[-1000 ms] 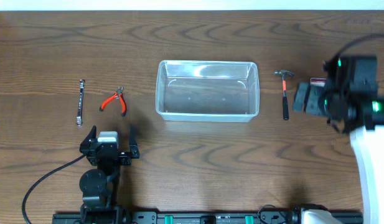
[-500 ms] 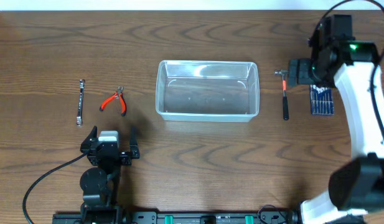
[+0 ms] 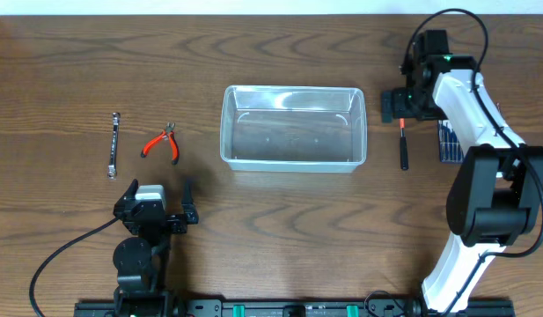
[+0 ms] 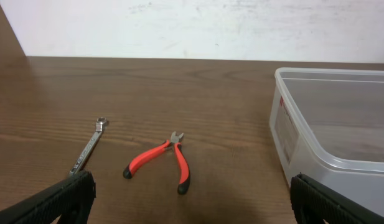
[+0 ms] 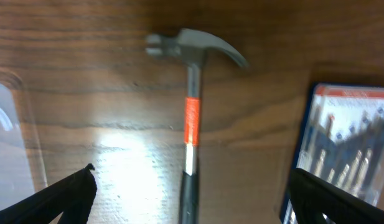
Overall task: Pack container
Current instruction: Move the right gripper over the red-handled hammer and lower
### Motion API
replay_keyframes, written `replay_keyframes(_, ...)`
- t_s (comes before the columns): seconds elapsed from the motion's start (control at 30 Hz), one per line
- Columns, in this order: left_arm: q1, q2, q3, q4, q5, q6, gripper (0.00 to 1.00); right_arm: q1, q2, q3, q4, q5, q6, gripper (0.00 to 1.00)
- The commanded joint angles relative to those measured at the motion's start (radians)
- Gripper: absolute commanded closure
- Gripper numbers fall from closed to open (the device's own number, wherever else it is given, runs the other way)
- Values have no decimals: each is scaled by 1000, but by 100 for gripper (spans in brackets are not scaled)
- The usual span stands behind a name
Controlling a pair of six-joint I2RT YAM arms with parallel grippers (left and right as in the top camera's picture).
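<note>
The clear plastic container (image 3: 225,132) stands empty at the table's middle; its corner also shows in the left wrist view (image 4: 328,157) and the right wrist view (image 5: 8,124). My right gripper (image 3: 401,106) is open and hovers over the head of a hammer (image 3: 404,151) right of the container. In the right wrist view the hammer (image 5: 190,118) lies between the spread fingers (image 5: 192,199), untouched. My left gripper (image 3: 159,188) is open and empty near the front left (image 4: 192,205).
Red-handled pliers (image 3: 163,143) (image 4: 163,158) and a steel wrench (image 3: 113,144) (image 4: 86,149) lie left of the container. A blue tool package (image 3: 448,141) (image 5: 347,149) lies right of the hammer, partly under my right arm.
My right arm has swung from the far right towards the back and left, and its gripper is now over the hammer's head. The left arm and the objects have not moved.
</note>
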Motion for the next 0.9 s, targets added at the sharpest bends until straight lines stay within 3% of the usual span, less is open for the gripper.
replay_keyframes(0.0, 0, 1, -15, -34, 0, -10, 2, 5, 29, 13, 19, 7, -35, 1)
replay_keyframes(0.87, 0, 1, -15, -34, 0, -10, 2, -29, 188, 13, 101, 11, -37, 1)
